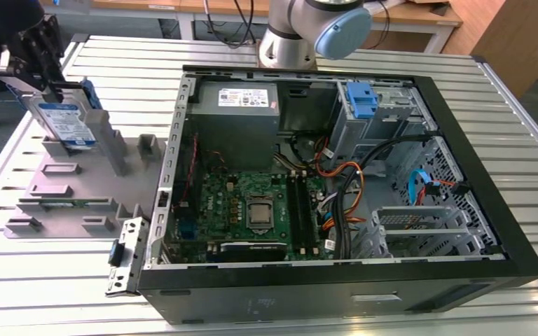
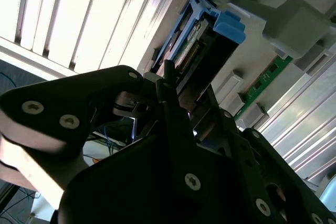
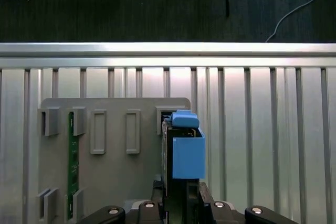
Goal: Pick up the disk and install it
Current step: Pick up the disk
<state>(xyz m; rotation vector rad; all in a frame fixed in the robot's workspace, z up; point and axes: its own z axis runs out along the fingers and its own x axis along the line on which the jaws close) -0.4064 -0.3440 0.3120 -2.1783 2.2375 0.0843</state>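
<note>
Claw (image 1: 54, 93) clamped on disk (image 1: 66, 124), upright in grey rack (image 1: 64, 190) slot on table (image 1: 138, 50), well apart from case (image 1: 344, 288). Pick-up step, install not begun; clearing slot likely needs straight lift.

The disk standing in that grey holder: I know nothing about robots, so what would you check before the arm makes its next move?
1. Pincer at the disk: ok, it sits right at the disk's top edge.
2. Disk upright in the grey holder: ok, it stands in a slot at the exterior view's left.
3. Disk firmly held: cannot tell.
4. Computer case open: ok, the side is off and the inside shows.
5. Free place for the disk: cannot tell; a blue bracket sits in the bay at the case's far corner.
</note>
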